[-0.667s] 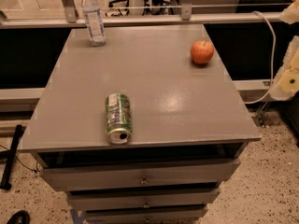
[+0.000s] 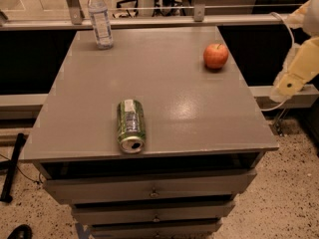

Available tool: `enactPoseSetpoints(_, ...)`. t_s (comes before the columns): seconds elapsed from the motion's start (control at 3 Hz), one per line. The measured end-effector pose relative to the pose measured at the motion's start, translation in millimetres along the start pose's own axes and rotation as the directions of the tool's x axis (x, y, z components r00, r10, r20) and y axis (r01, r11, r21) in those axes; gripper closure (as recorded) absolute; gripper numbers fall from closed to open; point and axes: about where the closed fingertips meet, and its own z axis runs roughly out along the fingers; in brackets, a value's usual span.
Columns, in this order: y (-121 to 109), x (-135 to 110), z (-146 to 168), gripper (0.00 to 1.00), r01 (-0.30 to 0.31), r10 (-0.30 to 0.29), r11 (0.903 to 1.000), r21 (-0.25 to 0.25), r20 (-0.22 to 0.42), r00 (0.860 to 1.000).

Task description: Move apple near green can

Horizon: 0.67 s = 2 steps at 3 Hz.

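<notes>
The red-orange apple (image 2: 216, 56) sits upright on the far right part of the grey table top (image 2: 169, 83). The green can (image 2: 131, 126) lies on its side near the front edge, left of centre, with its silver top facing the front. The two are well apart. My gripper (image 2: 293, 73) shows as a cream-coloured piece at the right edge of the view, off the table's right side. It is to the right of the apple, a little nearer the front, and holds nothing that I can see.
A clear plastic water bottle (image 2: 100, 18) stands upright at the far left corner. The table is a drawer cabinet (image 2: 152, 190) on a speckled floor. A metal rail (image 2: 164, 20) runs behind it, and a cable (image 2: 284, 29) hangs near my arm.
My gripper has shifted slightly left, toward the table's right side. The can has rolled slightly right; the apple and the bottle have not moved.
</notes>
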Motion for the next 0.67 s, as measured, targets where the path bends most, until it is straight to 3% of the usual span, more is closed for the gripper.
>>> enactPoseSetpoints(0.67, -80.3, -17.6, 68.5, 0.00, -0.011, 0.002, 0.9972, 0.074, 0.123, 0.992)
